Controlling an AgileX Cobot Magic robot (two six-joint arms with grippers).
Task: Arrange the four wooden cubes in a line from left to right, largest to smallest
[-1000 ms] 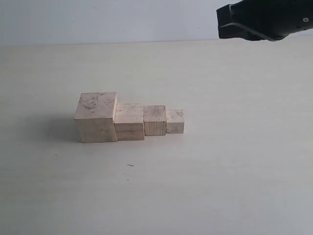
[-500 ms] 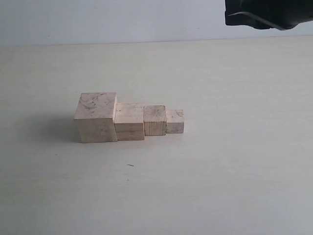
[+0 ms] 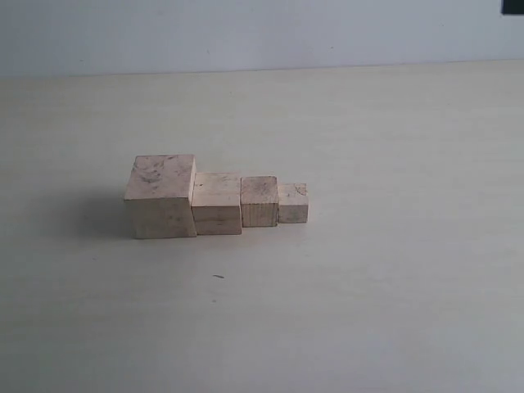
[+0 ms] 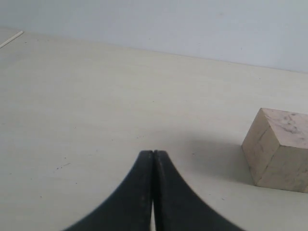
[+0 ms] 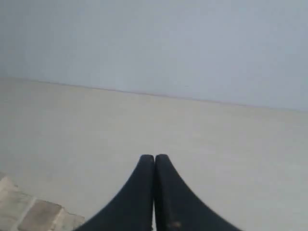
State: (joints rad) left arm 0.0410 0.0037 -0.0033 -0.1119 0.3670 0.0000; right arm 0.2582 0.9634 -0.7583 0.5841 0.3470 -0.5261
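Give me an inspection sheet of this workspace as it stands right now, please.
Surface: pale cream tabletop, flat and plain.
Job's things: largest pale beige wooden cube, second cube, third cube, smallest cube; one row, sizes falling left to right.
Clutter: small dark speck in front of the row.
Grippers: left black gripper shut, empty; right black gripper shut, empty.
Cables: nothing seen.
Surroundings: plain pale wall.

This looks like a robot test room, a sort of lab. A wide, pale table [image 3: 393, 311] fills most of the view, and a plain light wall [image 3: 246, 33] stands behind it. On the table sit four wooden cubes [image 3: 217, 205] in a tidy row. The black left gripper [image 4: 153, 153] and right gripper [image 5: 154, 156] of a robot hang over it.
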